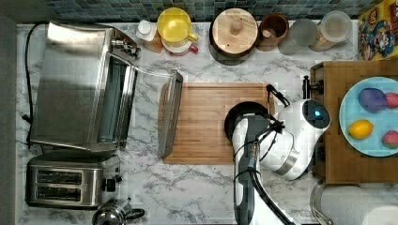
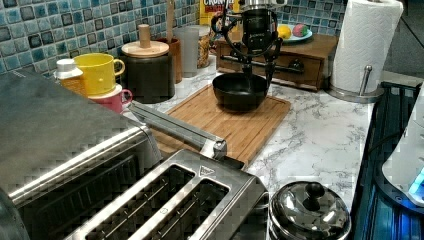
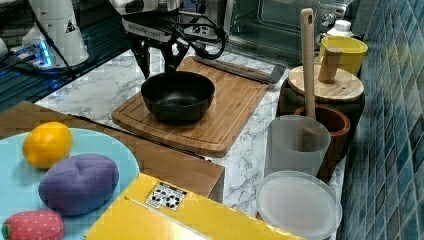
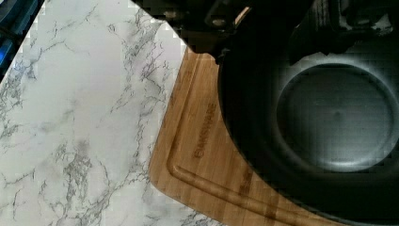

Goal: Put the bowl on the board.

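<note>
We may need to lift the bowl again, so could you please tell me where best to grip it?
Grip the bowl by its thin rim, from straight above, one finger inside and one outside. It sits upright and open on the board, and its round wall looks too wide to span. The gripper already stands at the rim.

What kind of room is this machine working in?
Most likely a kitchen counter: a white marble-patterned worktop carries a silver two-slot toaster, a steel toaster oven and a light-brown wooden cutting board, backed by blue mosaic tiles.
</note>
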